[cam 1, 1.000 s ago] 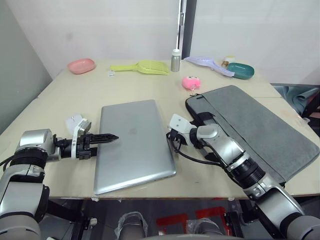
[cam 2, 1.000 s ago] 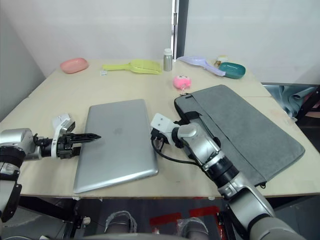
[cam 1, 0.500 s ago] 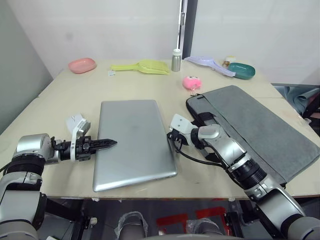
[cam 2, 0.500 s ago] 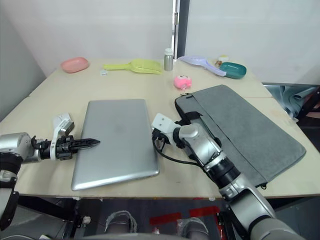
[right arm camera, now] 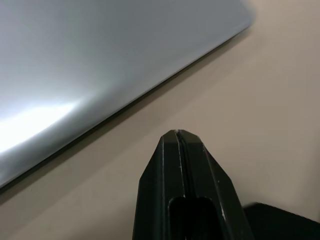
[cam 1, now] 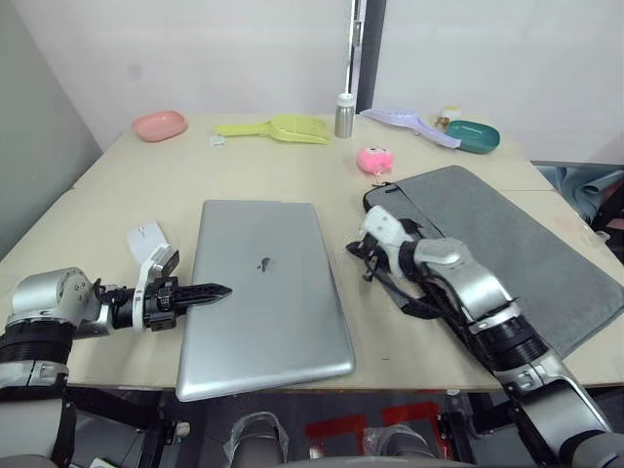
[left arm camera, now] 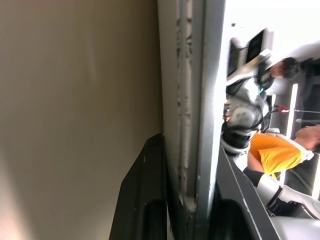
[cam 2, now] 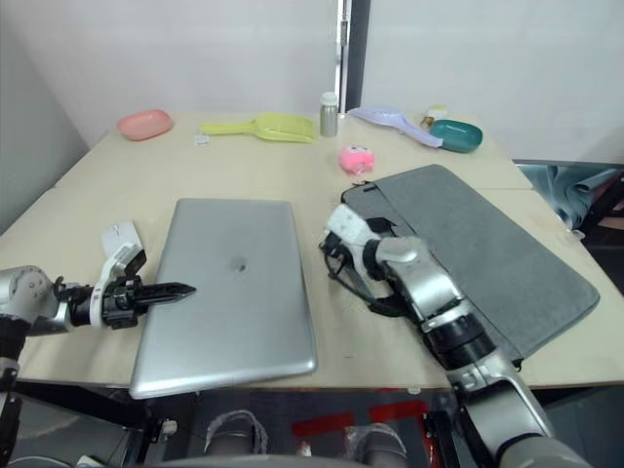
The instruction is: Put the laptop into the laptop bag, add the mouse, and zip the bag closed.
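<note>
Your left gripper (cam 1: 210, 291) has its jaws clamped on the left edge of the silver laptop (cam 1: 265, 278), which is tilted, with that edge raised off the table (cam 1: 117, 185). Your right gripper (right arm camera: 179, 142), jaws pressed together, hovers between the laptop and the grey laptop bag (cam 1: 507, 249).

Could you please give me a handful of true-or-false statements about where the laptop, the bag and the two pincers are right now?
1. The laptop lies closed on the table. True.
2. The laptop is already inside the laptop bag. False: it lies beside the bag.
3. The left pincer grips the laptop's edge. True.
4. The right pincer is clamped on the laptop. False: it is shut and apart from the laptop.
5. The pink plush toy sits on the laptop lid. False: it sits on the table, beyond the bag.
</note>
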Controlling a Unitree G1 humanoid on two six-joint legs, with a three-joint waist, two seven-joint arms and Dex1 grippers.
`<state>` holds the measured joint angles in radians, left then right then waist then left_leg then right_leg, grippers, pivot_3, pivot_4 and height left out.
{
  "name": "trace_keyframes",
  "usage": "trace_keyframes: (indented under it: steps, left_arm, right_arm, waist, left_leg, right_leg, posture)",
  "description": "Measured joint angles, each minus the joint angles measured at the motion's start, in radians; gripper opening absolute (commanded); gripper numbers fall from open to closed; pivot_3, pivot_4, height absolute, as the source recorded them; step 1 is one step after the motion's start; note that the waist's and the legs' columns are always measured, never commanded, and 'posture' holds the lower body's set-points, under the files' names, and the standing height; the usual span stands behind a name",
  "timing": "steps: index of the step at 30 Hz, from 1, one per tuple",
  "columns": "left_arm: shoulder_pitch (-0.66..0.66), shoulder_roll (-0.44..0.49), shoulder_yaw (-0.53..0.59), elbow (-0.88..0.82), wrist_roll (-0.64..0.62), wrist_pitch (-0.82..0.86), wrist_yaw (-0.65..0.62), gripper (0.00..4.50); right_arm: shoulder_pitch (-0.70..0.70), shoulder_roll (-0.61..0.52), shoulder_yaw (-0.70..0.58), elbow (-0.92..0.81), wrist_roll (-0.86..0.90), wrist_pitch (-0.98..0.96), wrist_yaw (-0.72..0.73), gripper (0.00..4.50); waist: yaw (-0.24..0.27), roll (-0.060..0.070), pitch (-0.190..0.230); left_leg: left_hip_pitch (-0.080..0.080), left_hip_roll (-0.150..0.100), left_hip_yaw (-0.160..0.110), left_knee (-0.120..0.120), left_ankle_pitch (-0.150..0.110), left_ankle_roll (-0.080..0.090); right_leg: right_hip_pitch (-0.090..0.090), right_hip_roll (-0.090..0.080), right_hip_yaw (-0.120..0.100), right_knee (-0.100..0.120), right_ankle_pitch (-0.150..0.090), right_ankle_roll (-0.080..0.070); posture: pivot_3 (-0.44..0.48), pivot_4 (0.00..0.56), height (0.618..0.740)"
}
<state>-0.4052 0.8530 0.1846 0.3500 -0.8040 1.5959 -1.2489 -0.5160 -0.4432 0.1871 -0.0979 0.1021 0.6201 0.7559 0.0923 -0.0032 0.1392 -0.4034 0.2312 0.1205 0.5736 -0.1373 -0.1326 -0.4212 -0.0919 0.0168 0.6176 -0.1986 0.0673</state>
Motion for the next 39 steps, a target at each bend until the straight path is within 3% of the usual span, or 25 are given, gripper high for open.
trace_keyframes:
  steps: [8, 14, 21, 25, 32, 36, 39]
  left_arm:
    - [0.130, -0.032, 0.081, -0.091, -0.218, 0.014, 0.189, 0.32]
    - [0.147, -0.066, 0.088, -0.110, -0.345, 0.014, 0.323, 0.32]
    - [0.142, -0.068, 0.091, -0.109, -0.382, 0.014, 0.389, 0.32]
    - [0.130, -0.069, 0.091, -0.104, -0.398, 0.015, 0.410, 0.32]
    - [0.111, -0.081, 0.090, -0.104, -0.422, 0.014, 0.439, 0.32]
    - [0.106, -0.088, 0.084, -0.104, -0.441, 0.014, 0.459, 0.32]
    - [0.076, -0.097, 0.073, -0.104, -0.468, 0.014, 0.473, 0.32]
  right_arm:
    - [0.202, -0.159, -0.182, -0.258, 0.055, 0.099, -0.034, 3.48]
    - [0.337, -0.207, -0.211, -0.346, 0.047, 0.145, -0.081, 3.48]
    - [0.355, -0.207, -0.180, -0.344, 0.012, 0.157, -0.151, 3.48]
    - [0.371, -0.218, -0.166, -0.332, -0.014, 0.153, -0.165, 2.41]
    - [0.371, -0.207, -0.166, -0.337, -0.008, 0.175, -0.168, 0.04]
    - [0.368, -0.194, -0.186, -0.342, 0.032, 0.205, -0.163, 0.01]
    - [0.314, -0.099, -0.263, -0.351, 0.147, 0.297, -0.163, 0.01]
  waist:
    - [0.004, 0.000, 0.000]
    - [-0.004, 0.000, 0.000]
    - [-0.013, 0.000, 0.000]
    - [-0.010, 0.000, 0.000]
    - [-0.010, 0.000, 0.000]
    - [-0.010, 0.000, 0.000]
    - [-0.012, 0.000, 0.000]
  left_leg:
    - [0.001, 0.000, 0.000, 0.000, -0.001, 0.001]
    - [0.004, 0.001, 0.001, 0.000, -0.002, 0.003]
    - [0.003, 0.001, 0.003, 0.000, -0.001, 0.002]
    - [0.003, 0.000, 0.003, -0.001, -0.001, 0.002]
    - [0.003, 0.000, 0.003, 0.000, -0.001, 0.002]
    - [0.003, 0.001, 0.002, 0.000, -0.001, 0.002]
    - [0.003, 0.000, 0.003, 0.001, -0.001, 0.002]
  right_leg:
    - [0.001, 0.000, 0.000, 0.000, 0.000, 0.000]
    - [0.000, 0.001, 0.003, 0.002, 0.000, 0.000]
    - [-0.001, 0.001, 0.004, 0.002, 0.000, 0.001]
    - [-0.001, 0.001, 0.004, 0.001, 0.000, 0.001]
    - [0.000, 0.001, 0.004, 0.002, 0.000, 0.001]
    - [-0.001, 0.001, 0.004, 0.002, 0.000, 0.001]
    - [-0.001, 0.001, 0.004, 0.005, 0.000, 0.001]
  posture:
    - [0.000, 0.150, 0.740]
    - [0.000, 0.150, 0.740]
    - [0.000, 0.150, 0.740]
    - [0.000, 0.150, 0.740]
    - [0.000, 0.150, 0.740]
    - [0.000, 0.150, 0.740]
    - [0.000, 0.150, 0.740]
